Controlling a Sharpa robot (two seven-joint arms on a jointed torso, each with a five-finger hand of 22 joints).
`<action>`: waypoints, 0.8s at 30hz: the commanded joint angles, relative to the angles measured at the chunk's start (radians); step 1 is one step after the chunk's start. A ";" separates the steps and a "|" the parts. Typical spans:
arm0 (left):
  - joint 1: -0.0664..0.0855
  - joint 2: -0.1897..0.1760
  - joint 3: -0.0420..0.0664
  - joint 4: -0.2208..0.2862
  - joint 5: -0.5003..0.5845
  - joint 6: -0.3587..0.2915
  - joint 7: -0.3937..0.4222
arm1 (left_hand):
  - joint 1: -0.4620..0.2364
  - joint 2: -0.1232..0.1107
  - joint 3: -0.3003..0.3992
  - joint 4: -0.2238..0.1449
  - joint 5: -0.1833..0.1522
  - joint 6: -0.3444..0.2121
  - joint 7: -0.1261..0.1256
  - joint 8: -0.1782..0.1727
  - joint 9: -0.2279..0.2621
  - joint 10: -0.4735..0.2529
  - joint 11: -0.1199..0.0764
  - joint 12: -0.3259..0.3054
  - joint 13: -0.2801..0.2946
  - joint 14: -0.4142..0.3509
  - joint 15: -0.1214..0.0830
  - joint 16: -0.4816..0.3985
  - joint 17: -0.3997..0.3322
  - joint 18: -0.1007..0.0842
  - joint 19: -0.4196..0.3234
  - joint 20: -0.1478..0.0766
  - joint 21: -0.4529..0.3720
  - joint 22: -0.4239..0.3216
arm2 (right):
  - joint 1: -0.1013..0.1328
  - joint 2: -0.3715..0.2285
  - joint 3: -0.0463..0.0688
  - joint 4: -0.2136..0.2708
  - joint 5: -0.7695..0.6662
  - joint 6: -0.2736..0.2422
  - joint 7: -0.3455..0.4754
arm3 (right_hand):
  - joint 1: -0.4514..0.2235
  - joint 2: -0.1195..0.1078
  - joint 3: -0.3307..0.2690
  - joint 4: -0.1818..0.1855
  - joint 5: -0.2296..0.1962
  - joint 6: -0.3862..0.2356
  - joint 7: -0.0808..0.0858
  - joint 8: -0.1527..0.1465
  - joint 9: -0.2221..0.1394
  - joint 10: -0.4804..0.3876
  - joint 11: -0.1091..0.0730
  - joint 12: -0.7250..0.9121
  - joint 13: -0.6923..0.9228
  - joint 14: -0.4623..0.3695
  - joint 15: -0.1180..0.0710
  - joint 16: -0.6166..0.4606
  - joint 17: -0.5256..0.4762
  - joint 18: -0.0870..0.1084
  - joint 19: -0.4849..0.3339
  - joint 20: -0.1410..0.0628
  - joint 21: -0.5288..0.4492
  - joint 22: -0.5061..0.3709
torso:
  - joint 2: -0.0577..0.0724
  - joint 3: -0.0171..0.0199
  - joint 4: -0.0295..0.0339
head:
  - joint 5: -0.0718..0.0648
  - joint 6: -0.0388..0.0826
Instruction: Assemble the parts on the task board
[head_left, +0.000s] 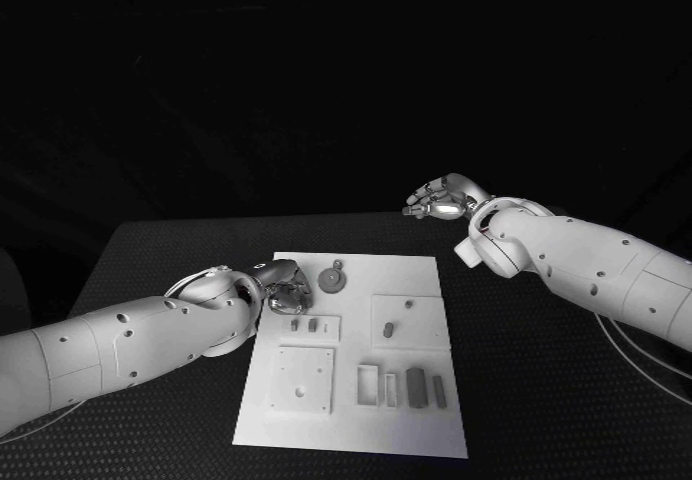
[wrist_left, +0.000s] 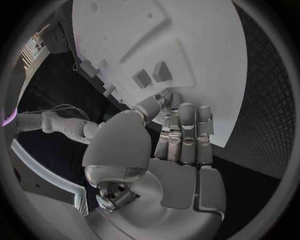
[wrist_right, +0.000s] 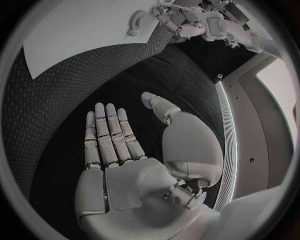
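Head view: left hand (head_left: 284, 287) hovers at the white board's (head_left: 418, 430) left edge, fingers released, right hand (head_left: 444, 197) empty beyond it; parts (head_left: 415, 386) lie unassembled, but first pick seems already made.

A black, finely textured worktop (head_left: 159, 255) carries a white rectangular task board (head_left: 353, 425), a flat plate lying lengthwise at the worktop's middle, running from mid-surface toward the near edge.
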 joint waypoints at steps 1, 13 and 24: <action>-0.003 0.001 -0.002 -0.004 0.009 0.018 -0.010 | 0.000 -0.013 0.000 0.001 0.002 -0.034 -0.004 -0.016 -0.009 -0.025 0.012 -0.012 -0.008 -0.008 0.012 0.001 -0.001 0.018 -0.007 -0.061 -0.002 0.017 | 0.000 -0.003 0.000 0.001 0.001 0.011 0.005 | -0.001 0.000 -0.005 0.001 0.005 -0.009 0.019 0.003 -0.001 0.006 0.002 -0.005 0.001 -0.009 0.001 0.004 -0.001 -0.019 0.000 -0.002 -0.006 0.001 | -0.001 0.0000 0.0017 | -0.001 0.000; -0.003 -0.004 -0.002 -0.010 0.010 0.018 -0.022 | 0.012 -0.027 -0.001 0.001 0.004 -0.077 -0.009 -0.028 -0.021 -0.059 0.026 -0.011 -0.014 -0.025 0.026 0.006 -0.001 0.028 -0.017 -0.045 0.000 0.020 | 0.000 -0.010 0.000 0.002 0.001 0.010 0.004 | 0.000 -0.001 -0.005 0.001 0.005 -0.009 0.020 0.003 -0.002 0.006 0.003 -0.006 0.001 -0.009 0.001 0.005 -0.002 -0.019 0.000 -0.002 -0.007 0.002 | 0.000 0.0002 -0.0010 | 0.002 0.003; -0.002 -0.018 0.006 -0.053 0.059 -0.032 -0.010 | 0.019 -0.025 0.002 0.003 0.006 -0.098 -0.007 -0.032 -0.028 -0.058 0.026 -0.008 -0.013 -0.025 0.026 0.012 -0.001 0.032 -0.015 -0.043 0.004 0.019 | -0.007 -0.037 0.000 0.035 -0.037 0.040 -0.005 | 0.022 0.006 0.001 -0.017 -0.016 -0.005 0.017 0.009 -0.002 0.015 0.002 -0.010 0.003 -0.005 0.003 0.011 -0.005 -0.017 0.008 -0.003 -0.014 0.008 | 0.000 0.0003 -0.0006 | 0.002 0.012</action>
